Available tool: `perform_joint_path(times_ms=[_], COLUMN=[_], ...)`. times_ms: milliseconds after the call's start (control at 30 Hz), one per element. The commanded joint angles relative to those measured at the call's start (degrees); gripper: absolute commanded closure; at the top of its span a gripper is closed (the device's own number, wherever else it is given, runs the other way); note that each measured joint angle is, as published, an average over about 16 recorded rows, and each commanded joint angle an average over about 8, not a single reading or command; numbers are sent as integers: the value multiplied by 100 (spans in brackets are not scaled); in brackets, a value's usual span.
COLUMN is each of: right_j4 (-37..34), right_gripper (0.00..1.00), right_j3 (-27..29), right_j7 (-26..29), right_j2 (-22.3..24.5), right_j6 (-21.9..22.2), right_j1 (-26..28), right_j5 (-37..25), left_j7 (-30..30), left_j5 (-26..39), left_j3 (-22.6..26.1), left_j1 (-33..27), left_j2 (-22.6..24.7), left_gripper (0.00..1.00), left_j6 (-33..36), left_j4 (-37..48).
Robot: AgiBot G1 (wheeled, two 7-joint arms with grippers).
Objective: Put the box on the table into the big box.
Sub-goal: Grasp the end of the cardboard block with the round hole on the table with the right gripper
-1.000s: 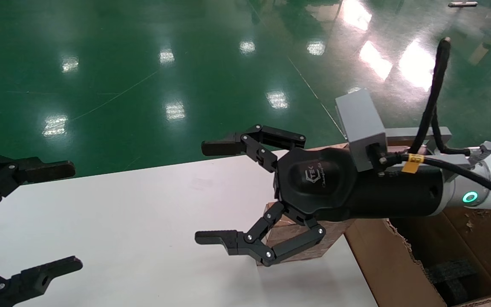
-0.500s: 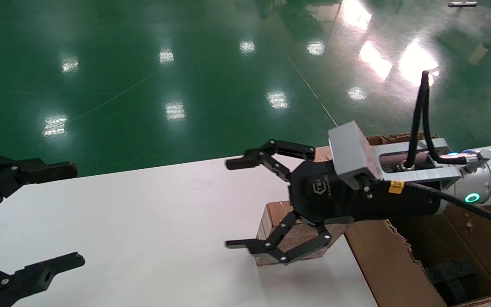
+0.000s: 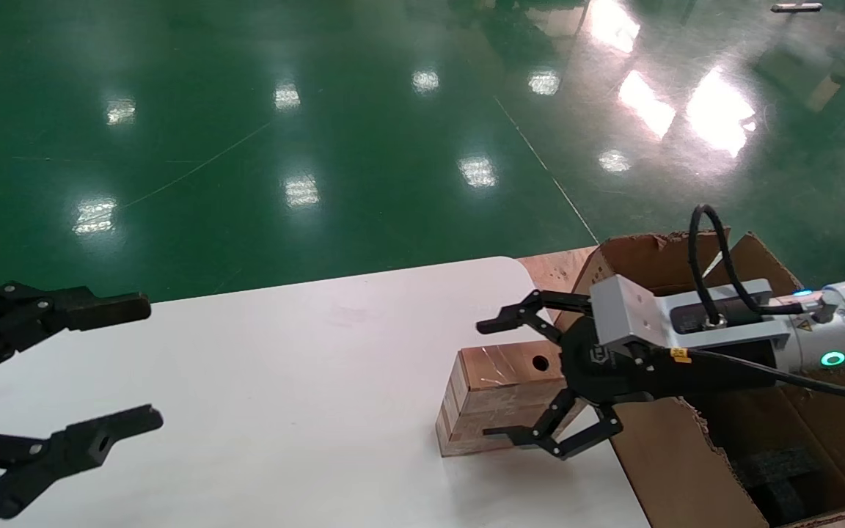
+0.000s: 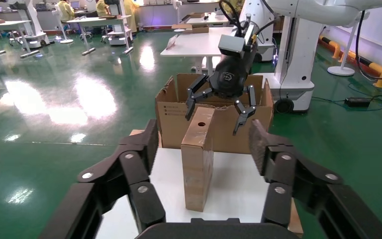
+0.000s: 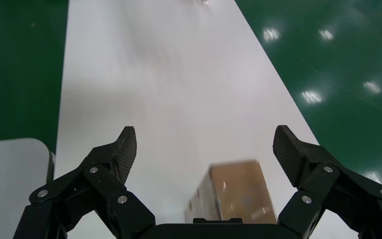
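**Box on table, right gripper spread above its end**

The box (image 3: 499, 400) lies on the table (image 3: 261, 381) near its right edge, the hole face up, just beside the big box (image 3: 694, 455). The right gripper (image 3: 499, 378) hangs over the box's right end, jaws wide apart, grasping nothing. The left gripper (image 3: 118, 367) hovers over the table's left end, also spread wide and empty.

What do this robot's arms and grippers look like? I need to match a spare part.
Both the left gripper and right gripper are black, with jointed link fingers held by silver screws. The right one has a rounded black body with a small logo, a grey camera block, black cables, a yellow tag, and a white arm with a glowing green ring.
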Motion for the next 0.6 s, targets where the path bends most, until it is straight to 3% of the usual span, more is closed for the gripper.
perform_joint_path(times_ms=[33, 600], right_j4=[-146, -1722], right_gripper=[0, 0], right_j3=[-165, -1237], right_j7=[-133, -977], right_j2=[54, -452], right_j6=[8, -8], right_j1=[69, 1045], right_j5=[-7, -320], left_j7=[0, 2], left_j5=[0, -3], left_j3=[1, 5], left_j1=[0, -1], left_j2=[0, -2], left_gripper=[100, 100], left_j6=[0, -2], left_j4=[0, 0])
